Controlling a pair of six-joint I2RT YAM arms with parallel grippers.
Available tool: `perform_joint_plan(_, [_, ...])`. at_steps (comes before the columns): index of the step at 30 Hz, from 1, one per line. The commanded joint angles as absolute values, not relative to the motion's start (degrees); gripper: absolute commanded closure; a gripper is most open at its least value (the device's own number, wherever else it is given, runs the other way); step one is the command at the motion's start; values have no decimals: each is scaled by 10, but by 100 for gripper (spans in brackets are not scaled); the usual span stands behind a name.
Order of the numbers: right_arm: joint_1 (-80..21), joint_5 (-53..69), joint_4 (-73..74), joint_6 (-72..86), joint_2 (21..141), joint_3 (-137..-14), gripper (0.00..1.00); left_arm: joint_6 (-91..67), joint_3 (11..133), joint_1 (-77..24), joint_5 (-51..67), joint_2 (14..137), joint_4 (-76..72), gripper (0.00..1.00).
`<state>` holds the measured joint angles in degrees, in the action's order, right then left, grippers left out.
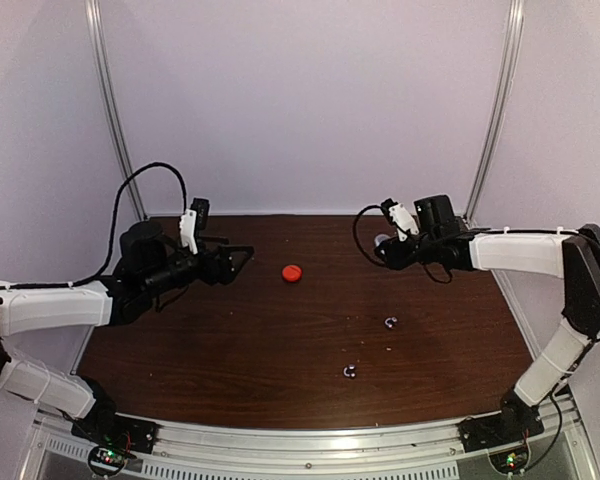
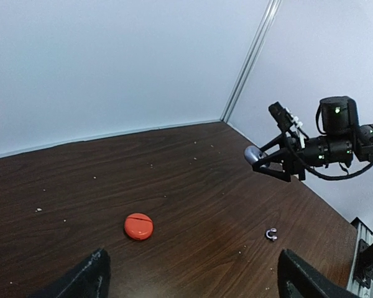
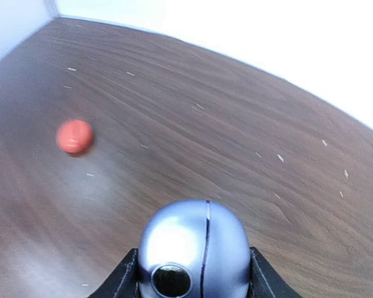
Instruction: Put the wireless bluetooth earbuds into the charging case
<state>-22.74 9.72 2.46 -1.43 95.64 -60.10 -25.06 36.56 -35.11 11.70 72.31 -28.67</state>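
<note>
Left hand (image 1: 236, 263): fingers spread wide, holding nothing, hovering above the dark wood-grain counter (image 1: 210, 350).

Flat round red-orange case (image 1: 293, 272): lies on the counter just right of the left hand, apart from it. Lid closed, contents not visible.

Right hand (image 1: 386, 246): raised off the counter, pinching a round silver-blue metallic case (image 3: 194, 245) between both fingers. Seam shut, contents not visible.

Two small silvery hook-shaped earbuds (image 1: 391, 322) (image 1: 350, 371): loose on the counter, nearer the arm bases than the right hand, apart from each other and well apart from both cases.
</note>
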Motion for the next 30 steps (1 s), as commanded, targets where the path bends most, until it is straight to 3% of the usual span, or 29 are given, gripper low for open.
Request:
perform_joint_plan(1, [-291, 131, -32, -65, 867, -569, 62, -272, 356, -349, 177, 716, -315, 6])
perform_joint_plan(8, [-401, 130, -45, -120, 731, -518, 62, -296, 356, -349, 263, 725, -329, 12])
perform_joint_plan(15, [-528, 38, -15, -188, 647, -497, 62, -351, 336, -390, 339, 744, -421, 20])
perform_joint_plan(30, [-700, -156, 77, -267, 717, -563, 64, -324, 384, -488, 317, 799, -426, 31])
